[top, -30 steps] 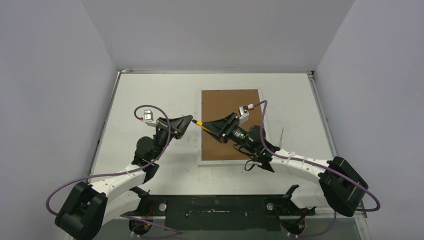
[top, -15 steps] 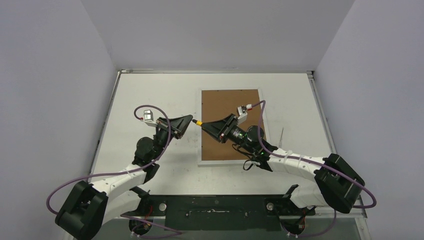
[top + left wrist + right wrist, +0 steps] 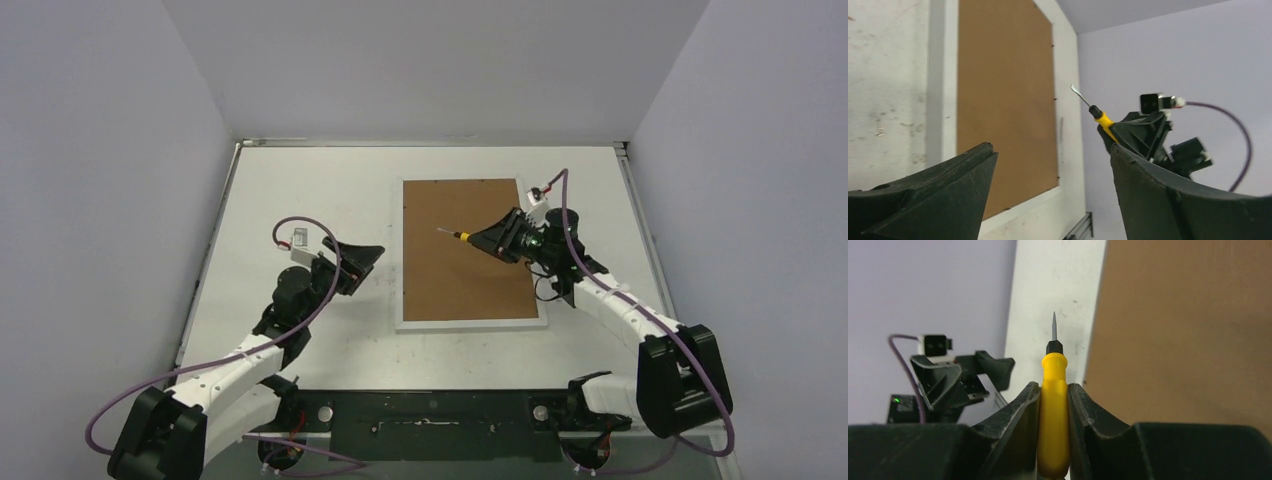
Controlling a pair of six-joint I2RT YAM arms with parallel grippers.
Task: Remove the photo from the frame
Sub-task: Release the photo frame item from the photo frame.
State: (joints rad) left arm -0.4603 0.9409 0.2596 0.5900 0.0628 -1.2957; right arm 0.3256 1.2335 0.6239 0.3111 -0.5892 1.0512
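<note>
The left gripper [image 3: 362,256] hung open beside the face-down frame [image 3: 470,324], the photo hidden beneath its brown backing board [image 3: 450,285]. The right gripper [image 3: 485,240] clenched a yellow screwdriver [image 3: 456,235] above the board, and the next move was likely prying that backing loose at an edge.

I read the frame [image 3: 470,325] as smooth white-painted border, its back panel [image 3: 460,270] matt brown fibreboard. At its 9 o'clock the table [image 3: 888,75] is matt white, scuffed grey. The screwdriver [image 3: 1053,375] has a glossy yellow plastic handle and a thin bare-metal shaft. The right gripper [image 3: 1053,390] has matt black plastic fingers [image 3: 1018,415], finely scratched.
</note>
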